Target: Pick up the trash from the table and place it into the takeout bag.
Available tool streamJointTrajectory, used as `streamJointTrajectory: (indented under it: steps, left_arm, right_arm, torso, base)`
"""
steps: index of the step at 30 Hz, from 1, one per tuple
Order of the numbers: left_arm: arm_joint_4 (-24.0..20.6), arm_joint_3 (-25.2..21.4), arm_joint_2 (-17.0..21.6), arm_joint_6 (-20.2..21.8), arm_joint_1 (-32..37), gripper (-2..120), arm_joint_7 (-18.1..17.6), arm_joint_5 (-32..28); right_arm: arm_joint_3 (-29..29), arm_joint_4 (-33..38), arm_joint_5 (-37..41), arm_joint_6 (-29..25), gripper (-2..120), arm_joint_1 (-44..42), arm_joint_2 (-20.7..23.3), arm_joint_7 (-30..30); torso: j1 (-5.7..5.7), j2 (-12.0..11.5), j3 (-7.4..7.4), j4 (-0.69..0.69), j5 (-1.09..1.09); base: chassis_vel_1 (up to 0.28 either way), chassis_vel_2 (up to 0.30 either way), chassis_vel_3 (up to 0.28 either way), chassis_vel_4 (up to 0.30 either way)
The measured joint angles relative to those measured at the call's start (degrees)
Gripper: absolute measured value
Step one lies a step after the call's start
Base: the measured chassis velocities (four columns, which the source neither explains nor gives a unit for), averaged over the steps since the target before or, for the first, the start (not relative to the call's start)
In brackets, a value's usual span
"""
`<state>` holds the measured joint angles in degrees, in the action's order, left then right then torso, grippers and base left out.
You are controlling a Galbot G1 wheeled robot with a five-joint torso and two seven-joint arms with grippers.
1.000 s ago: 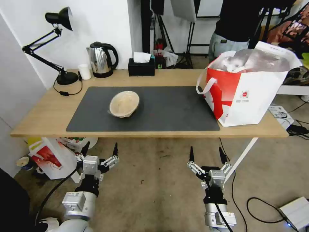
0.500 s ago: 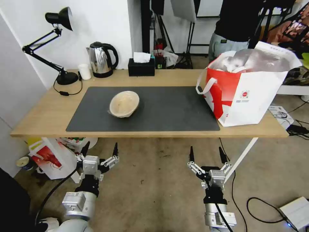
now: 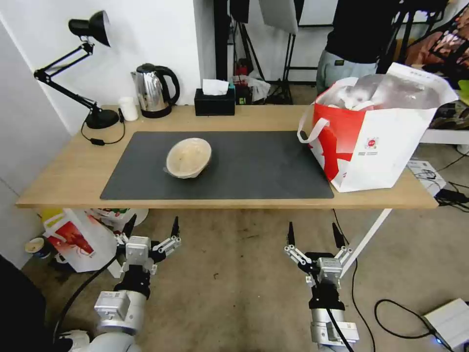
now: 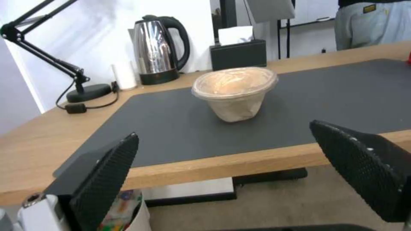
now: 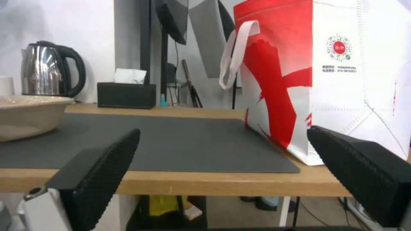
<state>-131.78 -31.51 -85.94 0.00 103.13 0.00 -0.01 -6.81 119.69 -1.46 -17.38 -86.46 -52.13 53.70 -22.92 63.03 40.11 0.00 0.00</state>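
A tan film-covered bowl point(image 3: 188, 157) of trash sits on the dark grey mat point(image 3: 254, 166) of the table point(image 3: 63, 176), left of centre; it also shows in the left wrist view point(image 4: 234, 91) and the right wrist view point(image 5: 25, 116). The takeout bag point(image 3: 376, 132), white with a red panel and stuffed with foil and white items, stands at the table's right end point(image 5: 325, 80). My left gripper point(image 3: 151, 226) and right gripper point(image 3: 312, 234) hang open and empty below the table's near edge, well short of the bowl and the bag.
Along the table's far edge stand a black desk lamp point(image 3: 93, 73), a small white cup point(image 3: 129, 108), a steel kettle point(image 3: 154, 90) and a black tissue box point(image 3: 214, 100). A smaller white and red bag point(image 3: 80, 239) sits on the floor under the left end. Cables lie on the floor at right.
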Motion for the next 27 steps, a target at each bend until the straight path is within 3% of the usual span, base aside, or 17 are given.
streamJointTrajectory:
  steps: [21,27]
  left_arm:
    - [0.0,0.1,0.0,-0.1,0.1,100,-0.2,0.0]
    - [-2.9,6.9,-2.6,-7.2,3.2,100,-9.0,-1.0]
  right_arm:
    - [0.0,0.0,0.0,0.0,100,0.0,0.0,0.0]
    - [0.0,0.0,0.0,0.0,100,0.0,0.0,0.0]
  torso:
    - [0.0,0.0,0.0,0.0,0.0]
    - [0.0,0.0,0.0,0.0,0.01]
  base:
    - [0.0,0.0,0.0,0.0]
    - [0.0,0.0,0.0,0.0]
